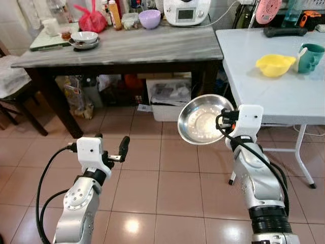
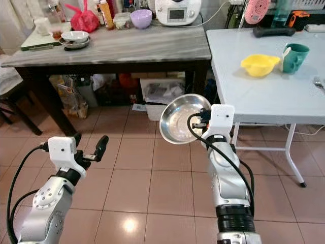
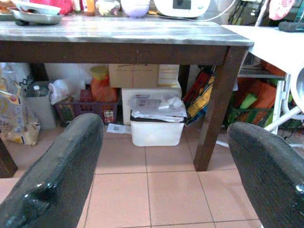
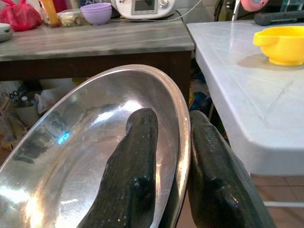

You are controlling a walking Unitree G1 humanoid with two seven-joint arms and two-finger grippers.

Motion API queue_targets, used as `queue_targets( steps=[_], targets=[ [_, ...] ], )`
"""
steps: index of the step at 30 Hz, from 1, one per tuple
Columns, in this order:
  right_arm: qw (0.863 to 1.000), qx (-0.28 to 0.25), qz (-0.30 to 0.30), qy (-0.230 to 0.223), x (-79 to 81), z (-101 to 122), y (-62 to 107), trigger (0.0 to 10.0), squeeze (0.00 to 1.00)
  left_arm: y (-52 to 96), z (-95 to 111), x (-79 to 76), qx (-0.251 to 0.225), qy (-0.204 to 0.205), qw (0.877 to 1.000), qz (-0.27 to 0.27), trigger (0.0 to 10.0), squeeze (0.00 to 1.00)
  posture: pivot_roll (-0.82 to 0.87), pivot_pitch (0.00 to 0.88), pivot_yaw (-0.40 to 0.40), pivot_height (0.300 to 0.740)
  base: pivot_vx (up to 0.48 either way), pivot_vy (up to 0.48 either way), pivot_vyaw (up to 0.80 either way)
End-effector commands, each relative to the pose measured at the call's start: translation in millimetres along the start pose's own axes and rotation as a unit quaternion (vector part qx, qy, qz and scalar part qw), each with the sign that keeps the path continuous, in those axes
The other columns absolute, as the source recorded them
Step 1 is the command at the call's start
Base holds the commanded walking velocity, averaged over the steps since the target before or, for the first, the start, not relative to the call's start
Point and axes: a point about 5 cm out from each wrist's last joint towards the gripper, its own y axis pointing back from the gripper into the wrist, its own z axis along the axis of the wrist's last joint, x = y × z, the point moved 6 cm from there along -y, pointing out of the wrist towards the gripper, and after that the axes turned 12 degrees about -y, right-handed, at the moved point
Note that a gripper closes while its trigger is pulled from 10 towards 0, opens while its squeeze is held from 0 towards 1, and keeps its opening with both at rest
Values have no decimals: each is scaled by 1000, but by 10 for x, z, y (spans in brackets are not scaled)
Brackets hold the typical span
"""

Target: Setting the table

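My right gripper (image 1: pixel 224 121) is shut on the rim of a shiny steel bowl (image 1: pixel 201 119), holding it tilted above the tiled floor, just left of the white table (image 1: pixel 264 94). In the right wrist view one finger (image 4: pixel 135 156) lies inside the steel bowl (image 4: pixel 71 156) and the other outside its rim. A yellow bowl (image 1: pixel 274 64) and a green mug (image 1: pixel 310 57) stand on the white table. My left gripper (image 1: pixel 110 147) stands open and empty over the floor, low on the left, facing the dark wooden table (image 3: pixel 118 40).
The dark table (image 1: pixel 127 48) carries a stack of dishes (image 1: pixel 84 39), a purple bowl (image 1: pixel 149 19), a red bag, bottles and a white appliance (image 1: pixel 186 10). Boxes and a white bin (image 1: pixel 170 101) sit beneath it. A chair (image 1: pixel 12 86) stands at far left.
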Motion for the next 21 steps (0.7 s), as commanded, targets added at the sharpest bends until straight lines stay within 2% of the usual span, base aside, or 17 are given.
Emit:
queue_targets(
  steps=[1, 21],
  targets=[
    [1000, -7, 10, -2, 82, 42, -28, 10000, 0, -1, 9, 38, -1, -8, 1000, 1, 10000, 0, -95, 43, 81, 740, 409, 0, 0],
    [1000, -7, 14, -3, 96, 41, -37, 10000, 0, -20, -6, 0, 1, -7, 1000, -4, 10000, 0, -100, 36, 77, 740, 444, 0, 0]
  ],
)
